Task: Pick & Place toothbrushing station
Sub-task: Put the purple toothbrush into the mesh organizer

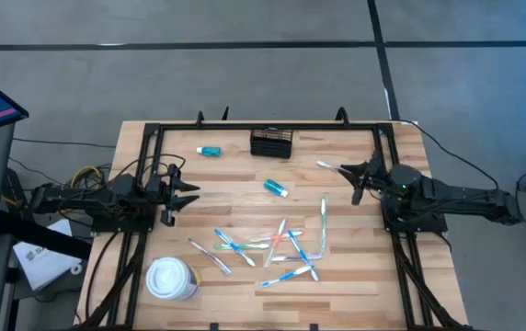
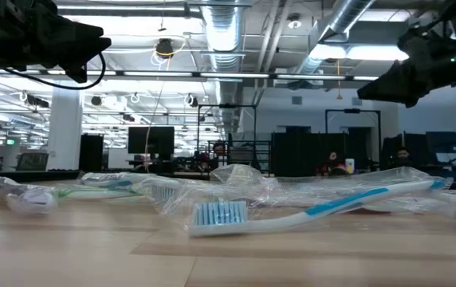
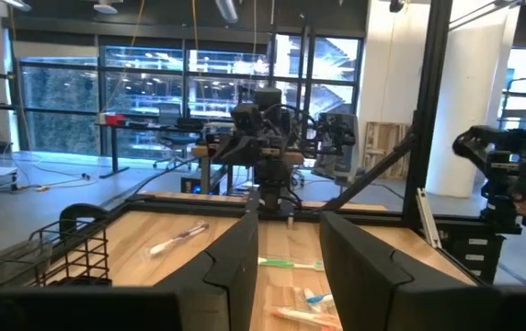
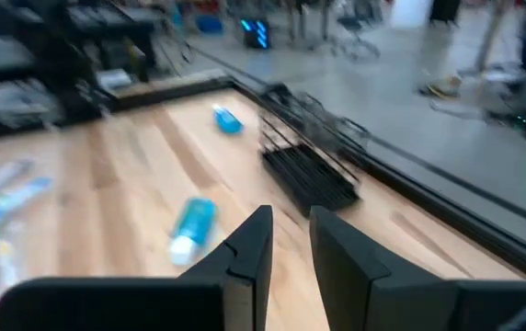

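The black wire-mesh organiser stands at the far edge of the wooden table, about midway across, upright and touched by neither arm. Just to its left lies a small blue tube; nearer the middle of the table, in front of the organiser, lies a second blue tube with a white cap. Farther toward the near edge is a loose scatter of wrapped toothbrushes (some crossing one another), and at the near left corner a white lidded paper cup lies on the table.

The right gripper hangs above the table's right side, pointing toward the organiser, well apart from it; its fingers stand slightly apart with nothing between them. The left gripper hovers over the left side, its fingers apart and empty.
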